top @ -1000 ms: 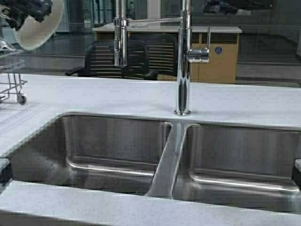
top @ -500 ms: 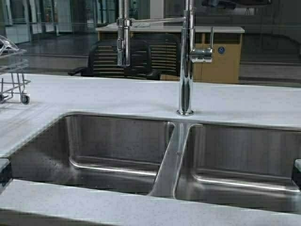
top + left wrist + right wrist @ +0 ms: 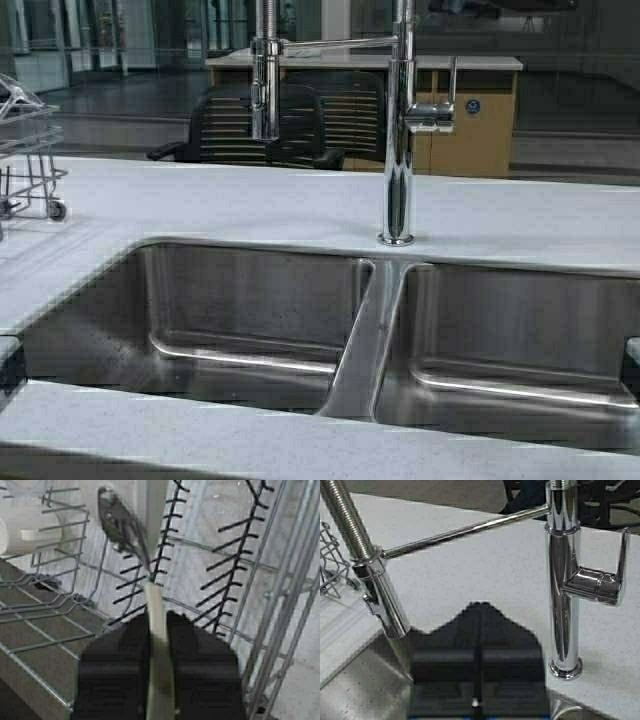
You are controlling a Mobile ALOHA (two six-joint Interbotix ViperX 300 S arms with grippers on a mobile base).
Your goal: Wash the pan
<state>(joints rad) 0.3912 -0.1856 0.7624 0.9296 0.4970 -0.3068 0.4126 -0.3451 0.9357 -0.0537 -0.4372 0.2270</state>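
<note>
The pan (image 3: 156, 600) shows only in the left wrist view, as a cream-white rim seen edge-on, with a metal bracket (image 3: 120, 525) and a white handle part (image 3: 22, 532) farther along. My left gripper (image 3: 159, 617) is shut on that rim and holds the pan among the wire prongs of the dish rack (image 3: 60, 610). My right gripper (image 3: 480, 605) is shut and empty, over the sink edge between the sprayer head (image 3: 382, 600) and the faucet column (image 3: 564, 580). Only the right gripper shows in the high view, at the top edge.
A double steel sink (image 3: 250, 300) with a centre divider (image 3: 362, 340) is set in a pale counter (image 3: 200, 200). The tall faucet (image 3: 398, 130) stands behind the divider. The wire dish rack (image 3: 30, 150) stands at the far left. Chairs and a desk lie beyond.
The left gripper with the pan, seen at the high view's top left a second ago, has left that view. The scene has shifted slightly right: the robot has moved a little.
</note>
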